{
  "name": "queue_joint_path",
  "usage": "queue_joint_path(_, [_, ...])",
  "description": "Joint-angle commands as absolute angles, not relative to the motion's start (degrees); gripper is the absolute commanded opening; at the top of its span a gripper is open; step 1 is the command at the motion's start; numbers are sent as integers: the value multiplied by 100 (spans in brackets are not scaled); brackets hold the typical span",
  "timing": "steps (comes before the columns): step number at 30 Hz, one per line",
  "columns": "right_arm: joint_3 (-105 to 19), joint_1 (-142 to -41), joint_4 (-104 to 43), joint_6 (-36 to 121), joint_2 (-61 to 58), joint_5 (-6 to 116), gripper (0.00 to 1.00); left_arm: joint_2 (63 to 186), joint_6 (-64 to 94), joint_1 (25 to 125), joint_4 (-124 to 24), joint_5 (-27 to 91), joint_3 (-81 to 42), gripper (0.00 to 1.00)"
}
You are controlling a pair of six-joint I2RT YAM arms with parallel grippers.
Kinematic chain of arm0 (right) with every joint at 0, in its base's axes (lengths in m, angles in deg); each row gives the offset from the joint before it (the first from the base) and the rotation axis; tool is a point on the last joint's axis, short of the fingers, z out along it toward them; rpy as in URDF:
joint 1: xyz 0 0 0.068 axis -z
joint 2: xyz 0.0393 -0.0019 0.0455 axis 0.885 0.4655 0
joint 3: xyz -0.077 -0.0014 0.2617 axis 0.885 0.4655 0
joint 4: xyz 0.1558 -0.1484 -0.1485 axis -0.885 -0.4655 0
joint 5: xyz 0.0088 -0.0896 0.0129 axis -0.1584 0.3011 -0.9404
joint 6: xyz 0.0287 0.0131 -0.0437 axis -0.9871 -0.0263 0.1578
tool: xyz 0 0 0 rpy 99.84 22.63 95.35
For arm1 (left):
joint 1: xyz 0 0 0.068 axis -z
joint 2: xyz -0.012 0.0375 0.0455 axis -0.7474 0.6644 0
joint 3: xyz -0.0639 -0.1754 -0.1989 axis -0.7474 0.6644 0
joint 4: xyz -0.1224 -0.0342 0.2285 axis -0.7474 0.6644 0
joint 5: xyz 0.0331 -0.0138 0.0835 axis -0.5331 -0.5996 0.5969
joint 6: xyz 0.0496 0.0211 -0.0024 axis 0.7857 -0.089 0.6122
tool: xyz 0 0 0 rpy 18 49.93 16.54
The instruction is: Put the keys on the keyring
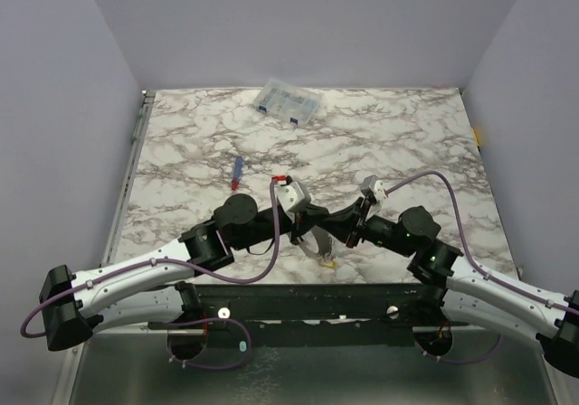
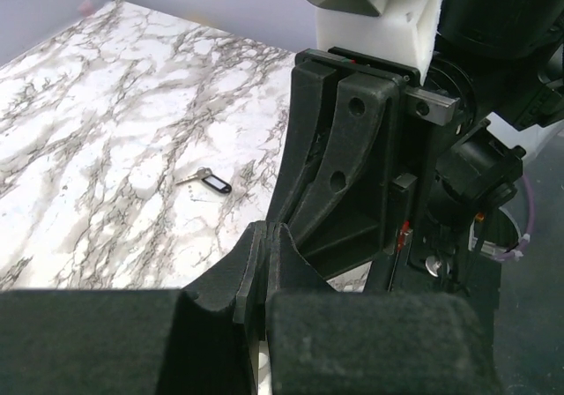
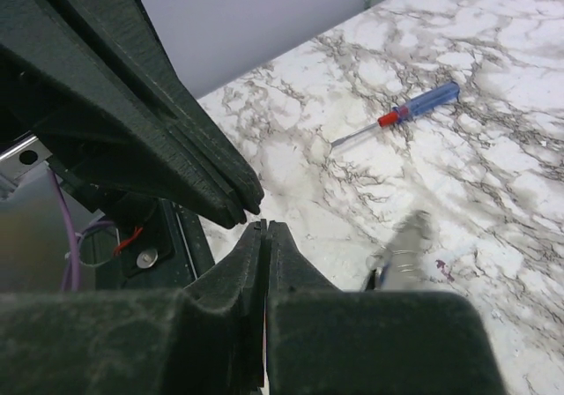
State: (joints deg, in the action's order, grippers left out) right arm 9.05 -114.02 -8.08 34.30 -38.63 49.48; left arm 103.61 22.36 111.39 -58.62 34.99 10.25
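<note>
Left wrist: black-tagged key lies beyond closed fingers.

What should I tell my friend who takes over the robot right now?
Left gripper: shut.
Right gripper: shut, almost tip to tip with the left; keyring pinched between the fingers.
Keyring and a yellow-tagged key hang from them. Whether that key is threaded, cannot tell.
Black-tagged key lies loose on the table.
Done: nothing I can confirm.
To do: thread the loose key.
</note>
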Motion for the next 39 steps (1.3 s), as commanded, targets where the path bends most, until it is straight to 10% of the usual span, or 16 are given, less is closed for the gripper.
queue_joint_path(1, [969,-11402,-730,3448,-3975,5141,5,10205,2137,11147,-5965,3761,1181,0])
queue_joint_path(6, [726,-11402,-1693,3188,-3874,5885,55,10195,1793,11147,-5600,4939,1422,17])
queue_joint_path(12, [261,-11402,-3242,2281,-3337,7812,70,10349,559,11123,-5103,6312,1807,85])
queue_joint_path(14, [106,-11403,-3679,2003,-3097,8359,72,10553,186,10974,-4688,6562,1696,94])
queue_joint_path(21, [-559,-11381,-4666,1305,-2023,9086,89,11792,-225,9680,-3958,5637,892,92])
queue_joint_path(39, [-414,-10161,-5183,782,-2024,8808,83,15521,1776,9531,-2784,5064,-2441,68])
